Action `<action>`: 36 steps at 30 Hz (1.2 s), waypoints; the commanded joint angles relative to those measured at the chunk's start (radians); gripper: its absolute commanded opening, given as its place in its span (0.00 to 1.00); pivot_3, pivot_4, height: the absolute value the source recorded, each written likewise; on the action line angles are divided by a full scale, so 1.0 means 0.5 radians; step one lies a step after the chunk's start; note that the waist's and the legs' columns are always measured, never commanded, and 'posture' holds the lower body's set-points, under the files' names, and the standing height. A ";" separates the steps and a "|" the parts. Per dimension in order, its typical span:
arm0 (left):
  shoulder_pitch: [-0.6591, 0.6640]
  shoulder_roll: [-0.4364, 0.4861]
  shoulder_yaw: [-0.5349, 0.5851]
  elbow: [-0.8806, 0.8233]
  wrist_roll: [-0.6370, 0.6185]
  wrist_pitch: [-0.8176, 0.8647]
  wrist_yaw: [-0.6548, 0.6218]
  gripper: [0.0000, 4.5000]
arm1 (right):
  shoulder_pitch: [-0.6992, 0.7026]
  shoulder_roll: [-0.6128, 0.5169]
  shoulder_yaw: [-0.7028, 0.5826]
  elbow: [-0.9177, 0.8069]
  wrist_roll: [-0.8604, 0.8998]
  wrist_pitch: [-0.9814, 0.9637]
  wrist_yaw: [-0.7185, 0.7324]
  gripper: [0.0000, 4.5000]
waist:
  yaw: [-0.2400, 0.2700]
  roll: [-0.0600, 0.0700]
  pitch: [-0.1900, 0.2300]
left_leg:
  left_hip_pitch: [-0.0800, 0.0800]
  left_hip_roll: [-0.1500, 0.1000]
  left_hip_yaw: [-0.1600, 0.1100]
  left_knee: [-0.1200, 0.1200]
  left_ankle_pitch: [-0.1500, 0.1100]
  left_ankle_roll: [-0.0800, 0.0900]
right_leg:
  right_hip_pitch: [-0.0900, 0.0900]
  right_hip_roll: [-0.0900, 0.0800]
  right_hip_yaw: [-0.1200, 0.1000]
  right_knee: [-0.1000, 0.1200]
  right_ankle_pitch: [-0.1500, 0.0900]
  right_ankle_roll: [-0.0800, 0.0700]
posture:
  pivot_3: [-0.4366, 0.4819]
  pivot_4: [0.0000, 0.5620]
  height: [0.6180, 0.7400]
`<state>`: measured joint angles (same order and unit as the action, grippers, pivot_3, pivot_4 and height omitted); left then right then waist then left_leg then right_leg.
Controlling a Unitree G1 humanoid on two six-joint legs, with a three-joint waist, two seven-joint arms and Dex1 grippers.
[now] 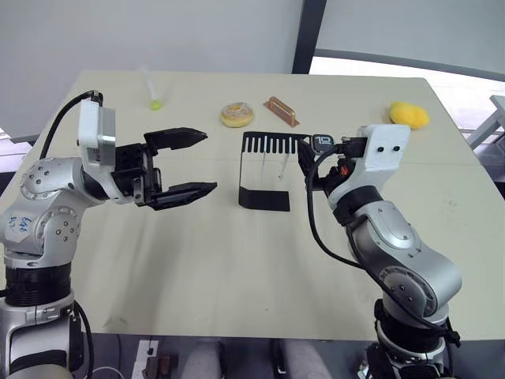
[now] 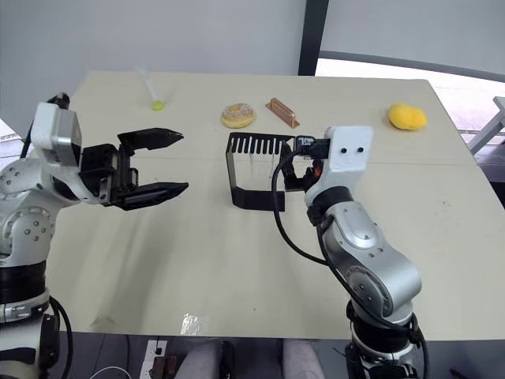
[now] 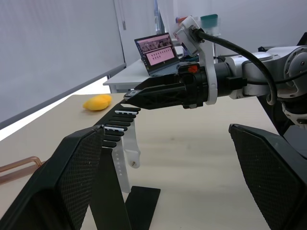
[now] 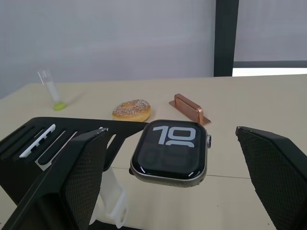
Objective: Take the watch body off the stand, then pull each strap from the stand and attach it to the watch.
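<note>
Pale beige and broad, the table (image 1: 197, 260) stood against a grey wall, with the stand (image 1: 265, 170) upright near its middle. The watch body (image 4: 171, 150) lay flat on the right end of the stand's slotted top plate, screen up and showing white digits. The right gripper (image 4: 170, 191) had its two black fingers spread wide, one on each side of the watch body, neither touching it; the case sat between them, just ahead of the fingertips. In the left wrist view those fingers pointed in over the end of the top plate. The straps (image 3: 125, 160), both white, hung down from the comb slots beneath the plate, one with a row of small holes; their tops showed as white slivers in the slots.

The left gripper (image 1: 189, 164) hovered to the left of the stand, well apart from it, jaws wide open and pointing toward it, holding nothing.

Farther back on the table lay a sprinkled doughnut (image 1: 237, 114), a copper-coloured bar (image 1: 281, 111), a yellow fruit-like object (image 1: 409, 114) near the right edge, and a clear tube (image 1: 150, 85) with a green end toward the left.
</note>
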<state>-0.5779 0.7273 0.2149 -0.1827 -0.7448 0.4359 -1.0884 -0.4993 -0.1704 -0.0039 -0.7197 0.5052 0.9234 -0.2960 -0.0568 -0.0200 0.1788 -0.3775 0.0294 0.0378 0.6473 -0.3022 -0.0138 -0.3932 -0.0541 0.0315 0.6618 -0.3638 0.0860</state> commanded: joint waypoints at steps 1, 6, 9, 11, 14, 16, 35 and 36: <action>0.003 0.006 0.023 -0.082 -0.011 0.003 0.041 0.99 | -0.068 0.018 -0.012 0.003 -0.068 -0.063 0.047 1.00 | 0.000 0.000 0.000 | 0.000 0.000 0.000 0.000 0.000 0.000 | 0.000 0.000 0.000 0.000 0.000 0.000 | 0.48 0.27 1.00; 0.011 -0.008 0.014 -0.111 -0.016 0.016 0.078 0.99 | -0.111 0.031 -0.022 0.047 -0.120 -0.059 0.078 1.00 | 0.001 0.000 0.000 | 0.000 0.000 0.000 0.000 0.000 0.000 | 0.000 0.000 0.000 0.000 0.000 0.000 | 0.48 0.27 1.00; -0.008 -0.015 0.010 -0.105 -0.011 0.015 0.090 0.99 | -0.127 0.039 -0.029 0.065 -0.142 -0.044 0.090 1.00 | 0.000 0.000 0.000 | 0.000 0.000 0.000 0.000 0.000 0.000 | 0.000 0.000 0.000 0.000 0.000 0.000 | 0.48 0.27 1.00; -0.015 -0.015 0.006 -0.106 -0.011 0.016 0.096 0.99 | -0.132 0.045 -0.032 0.068 -0.151 -0.035 0.092 1.00 | 0.000 0.000 0.000 | 0.000 0.000 0.000 -0.001 0.000 0.000 | 0.000 0.000 0.000 0.000 0.000 0.000 | 0.48 0.27 1.00; -0.021 -0.018 0.002 -0.118 -0.015 0.021 0.113 0.99 | -0.135 0.054 -0.034 0.069 -0.173 -0.023 0.092 1.00 | 0.001 0.000 0.000 | 0.000 0.000 0.000 -0.001 0.000 0.000 | 0.000 0.000 0.000 0.000 0.000 0.000 | 0.48 0.27 1.00; -0.019 -0.020 0.000 -0.128 -0.019 0.024 0.125 0.99 | -0.135 0.062 -0.036 0.069 -0.191 -0.023 0.092 1.00 | 0.000 0.000 0.000 | 0.000 0.000 0.000 -0.001 0.000 0.000 | 0.000 0.000 0.000 -0.001 0.000 0.000 | 0.48 0.27 1.00; -0.057 -0.031 -0.014 -0.137 -0.019 0.064 0.163 0.99 | -0.123 0.123 -0.052 0.082 -0.245 0.021 0.152 1.00 | 0.000 0.000 0.000 | 0.000 0.000 0.000 -0.001 0.000 0.000 | 0.000 0.000 0.000 -0.001 0.000 0.000 | 0.48 0.27 1.00; -0.056 -0.032 -0.015 -0.138 -0.019 0.065 0.164 0.99 | -0.122 0.126 -0.054 0.081 -0.248 0.022 0.155 1.00 | 0.000 0.000 0.000 | 0.000 0.000 0.000 -0.001 0.000 0.000 | 0.000 0.000 0.000 -0.001 0.000 0.000 | 0.48 0.27 1.00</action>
<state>-0.5844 0.7072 0.1963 -0.2199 -0.7448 0.4706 -1.0156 -0.5522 -0.1152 -0.0118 -0.6574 0.3851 0.9405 -0.2340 -0.0569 -0.0199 0.1789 -0.3776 0.0294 0.0378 0.6467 -0.3022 -0.0139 -0.3933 -0.0542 0.0316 0.6610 -0.3638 0.0860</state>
